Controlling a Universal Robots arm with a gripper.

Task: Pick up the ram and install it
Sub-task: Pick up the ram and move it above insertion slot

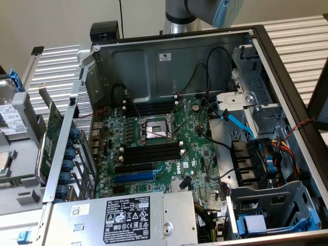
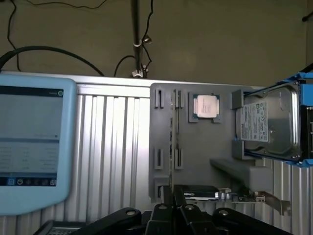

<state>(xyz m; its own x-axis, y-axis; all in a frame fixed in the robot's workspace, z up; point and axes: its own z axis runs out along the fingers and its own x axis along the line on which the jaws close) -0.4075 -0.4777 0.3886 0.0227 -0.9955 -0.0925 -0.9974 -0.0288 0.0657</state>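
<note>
In the wrist view a thin strip (image 2: pixel 171 142) stands edge-on between the clips of a grey holder plate (image 2: pixel 161 127); it looks like the ram, though its label and chips are hidden. My gripper (image 2: pixel 172 205) hovers at the strip's near end, its black fingers (image 2: pixel 188 215) slightly apart with the strip's end between them. In the exterior view the open computer case (image 1: pixel 174 56) shows the green motherboard (image 1: pixel 195 154) with long black empty memory slots (image 1: pixel 154 151) on both sides of the processor socket (image 1: pixel 154 130). A part of the arm (image 1: pixel 189 13) shows above the case's back wall.
On the holder plate lie a processor chip (image 2: pixel 206 106), a hard drive in a blue frame (image 2: pixel 269 122) and a card with a metal bracket (image 2: pixel 254 198). A light-blue tablet (image 2: pixel 29 147) lies beside it on ribbed metal. A green expansion card (image 1: pixel 51 133) stands outside the case.
</note>
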